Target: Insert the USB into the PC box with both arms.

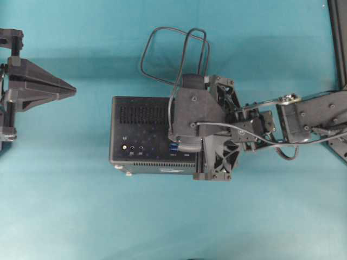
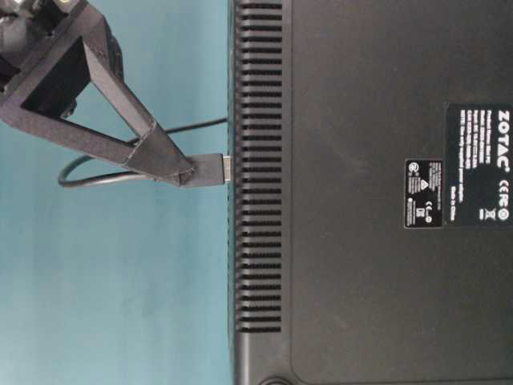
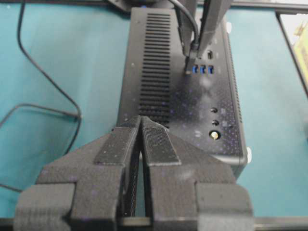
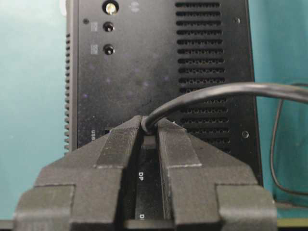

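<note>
Teal cloth [image 1: 65,206] covers the table. At centre frame overhead lies the PC box [image 1: 138,135]. Above it the right gripper [image 3: 195,48] pinches the USB [image 2: 210,170] plug at the blue ports [image 3: 202,70]. Far left, the left gripper [image 1: 69,90] hangs closed, empty.

Black arms [image 1: 303,116] with ribbed triangular gripper [image 3: 140,144] fingers, visible screws, grey wiring.

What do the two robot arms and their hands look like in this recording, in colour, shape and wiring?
Both arms are matt black. The left hand ends in two long triangular fingers tapering to a point, with ribbed inner pads flecked with tiny blue specks. The right hand has the same wedge-shaped ribbed fingers. The right arm is built of boxy black segments with silver screws and a thin dark cable looping along its wrist.
</note>
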Controlling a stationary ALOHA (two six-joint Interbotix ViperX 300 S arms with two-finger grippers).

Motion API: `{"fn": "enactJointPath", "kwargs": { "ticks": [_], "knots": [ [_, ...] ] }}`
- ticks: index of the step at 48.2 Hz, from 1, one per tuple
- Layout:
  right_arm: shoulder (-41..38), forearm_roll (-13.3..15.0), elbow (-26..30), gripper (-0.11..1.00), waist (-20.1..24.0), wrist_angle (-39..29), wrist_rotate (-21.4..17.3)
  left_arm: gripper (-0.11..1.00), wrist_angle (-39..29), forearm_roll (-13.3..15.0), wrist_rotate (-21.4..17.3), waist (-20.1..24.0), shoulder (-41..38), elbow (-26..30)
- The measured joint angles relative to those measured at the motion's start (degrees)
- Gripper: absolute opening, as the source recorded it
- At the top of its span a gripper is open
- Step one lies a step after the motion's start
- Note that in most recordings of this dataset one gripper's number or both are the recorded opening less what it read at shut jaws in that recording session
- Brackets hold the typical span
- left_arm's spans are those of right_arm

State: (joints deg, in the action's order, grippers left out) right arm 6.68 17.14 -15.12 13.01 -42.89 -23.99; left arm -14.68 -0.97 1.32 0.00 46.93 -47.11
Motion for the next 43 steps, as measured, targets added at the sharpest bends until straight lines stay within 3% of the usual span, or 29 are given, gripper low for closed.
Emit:
{"fn": "enactJointPath", "kwargs": {
  "ticks": [23, 43],
  "knots": [
    [-0.18, 0.0, 0.18, 0.12, 0.62, -0.53, 0.0, 0.07, 0.0, 0.0, 0.0, 0.0, 0.0, 0.09],
    [0.18, 2.02, -1.05, 0.12, -0.18, -0.26, 0.0, 0.08, 0.0, 0.09, 0.0, 0.0, 0.09, 0.09]
  ]
}}
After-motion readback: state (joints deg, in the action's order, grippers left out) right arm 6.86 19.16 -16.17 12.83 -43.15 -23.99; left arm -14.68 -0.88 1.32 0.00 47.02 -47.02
